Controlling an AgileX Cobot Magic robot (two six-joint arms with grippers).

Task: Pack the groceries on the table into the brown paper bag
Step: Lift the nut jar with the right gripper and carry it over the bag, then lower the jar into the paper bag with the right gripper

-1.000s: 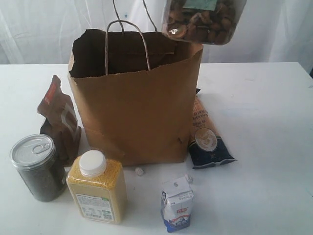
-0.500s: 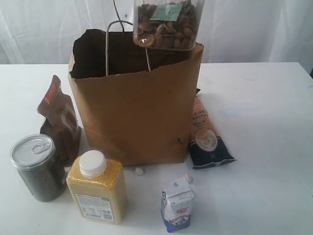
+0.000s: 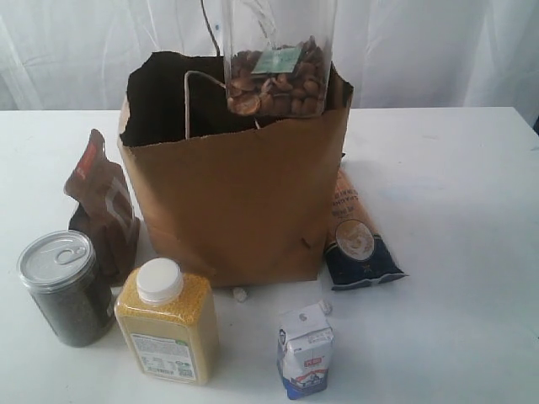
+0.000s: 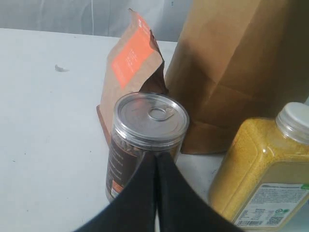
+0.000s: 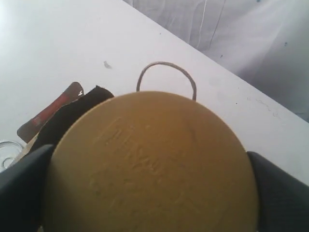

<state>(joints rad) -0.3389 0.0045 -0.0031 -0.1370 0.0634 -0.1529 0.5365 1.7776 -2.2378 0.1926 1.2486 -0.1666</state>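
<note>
The gold-lidded clear jar (image 3: 278, 80) of nuts hangs upright with its base dipped into the open mouth of the brown paper bag (image 3: 236, 202). My right gripper (image 5: 152, 188) is shut on the jar, with a dark finger on either side of the gold lid (image 5: 149, 159). My left gripper (image 4: 156, 159) is shut and empty, low over the table just in front of the silver-lidded can (image 4: 145, 130). On the table (image 3: 455, 210) stand the can (image 3: 63, 286), the yellow grain bottle (image 3: 168, 324), the white-blue carton (image 3: 305, 349) and the dark-brown pouch (image 3: 101, 206). The orange-navy packet (image 3: 358, 231) lies against the bag's right side.
A loop handle (image 5: 166, 75) of the bag shows beyond the lid in the right wrist view. A small white scrap (image 3: 240, 295) lies at the bag's foot. White curtain hangs behind the table. Bare tabletop stretches right of the packet.
The jar has travelled left and down, from above the bag's right rim to partly inside its mouth. The left gripper and the groceries on the table have not moved.
</note>
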